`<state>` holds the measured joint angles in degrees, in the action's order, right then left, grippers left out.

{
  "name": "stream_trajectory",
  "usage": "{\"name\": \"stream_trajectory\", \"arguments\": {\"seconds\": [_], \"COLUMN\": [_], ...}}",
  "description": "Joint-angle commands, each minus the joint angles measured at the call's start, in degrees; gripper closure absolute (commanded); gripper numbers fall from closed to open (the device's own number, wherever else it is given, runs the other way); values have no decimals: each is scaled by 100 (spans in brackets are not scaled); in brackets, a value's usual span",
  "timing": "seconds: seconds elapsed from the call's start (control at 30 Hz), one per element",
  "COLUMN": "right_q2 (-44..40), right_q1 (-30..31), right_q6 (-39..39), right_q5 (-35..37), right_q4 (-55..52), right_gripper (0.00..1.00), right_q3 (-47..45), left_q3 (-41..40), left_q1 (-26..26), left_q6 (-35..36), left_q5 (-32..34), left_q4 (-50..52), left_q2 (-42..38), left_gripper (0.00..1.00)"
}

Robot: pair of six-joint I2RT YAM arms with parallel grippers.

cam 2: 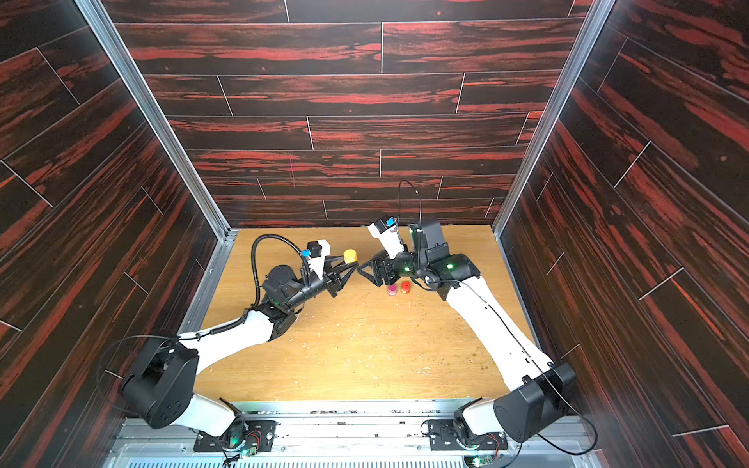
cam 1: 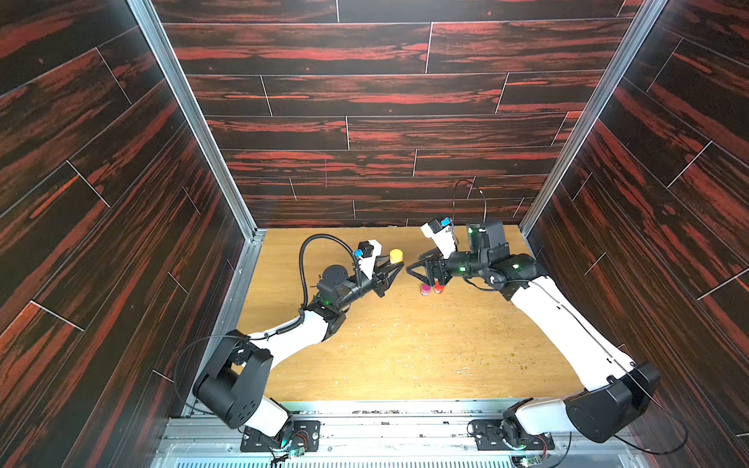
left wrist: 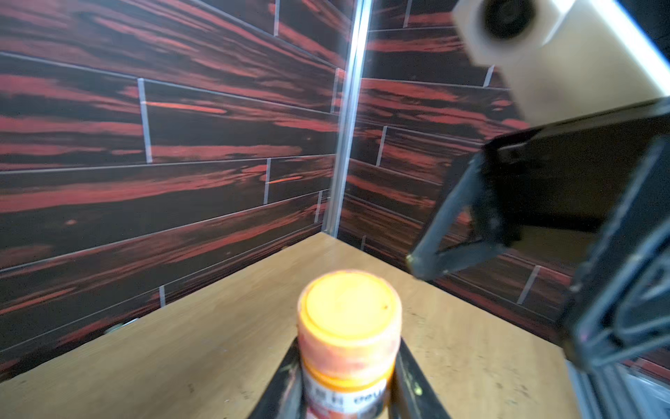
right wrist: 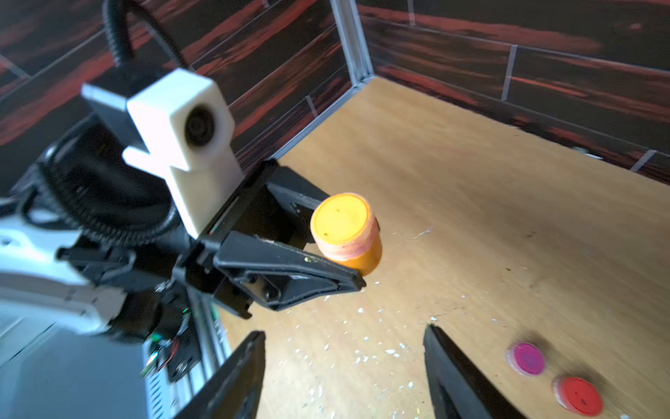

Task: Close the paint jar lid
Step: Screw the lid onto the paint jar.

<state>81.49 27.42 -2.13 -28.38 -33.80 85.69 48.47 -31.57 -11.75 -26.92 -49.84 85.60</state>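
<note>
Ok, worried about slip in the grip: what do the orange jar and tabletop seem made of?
Orange jar: probably plastic, smooth moulded lid, dull with paint smears, printed label. Tabletop: looks like wood or plywood, visible grain, matte, scuffed with pale flecks.

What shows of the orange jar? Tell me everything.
The orange jar is a small round plastic pot with a printed label on its body. Its yellow-orange lid sits on top, flat, its rim smeared pinkish; how tightly it is shut cannot be told. The left hand is shut on the body, pinching it from both sides, holding it lid up, seemingly clear of the table. Nothing else touches it.
</note>
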Motion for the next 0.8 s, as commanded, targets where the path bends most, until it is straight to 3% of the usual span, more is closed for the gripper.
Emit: {"name": "stream_trajectory", "arguments": {"seconds": [0.0,0.33,0.77], "right_q2": [-25,257,633], "right_q1": [-96,-105,-19], "right_q6": [-664,-877,-729], "right_q5": [-731,-1267,-1061], "right_q4": [-646,-812,-654], "right_gripper": [28,28,34], "right_q3": [286,624,861], "left_q3": [-66,-127,-83], "left_q1": [2,2,0], "left_q6": [-119,-287,-285], "left_q5": [-664,-929,-1053], "left_q4": [375,399,460], "left_q2": [-445,-538,-487], "left_gripper": [80,80,80]}}
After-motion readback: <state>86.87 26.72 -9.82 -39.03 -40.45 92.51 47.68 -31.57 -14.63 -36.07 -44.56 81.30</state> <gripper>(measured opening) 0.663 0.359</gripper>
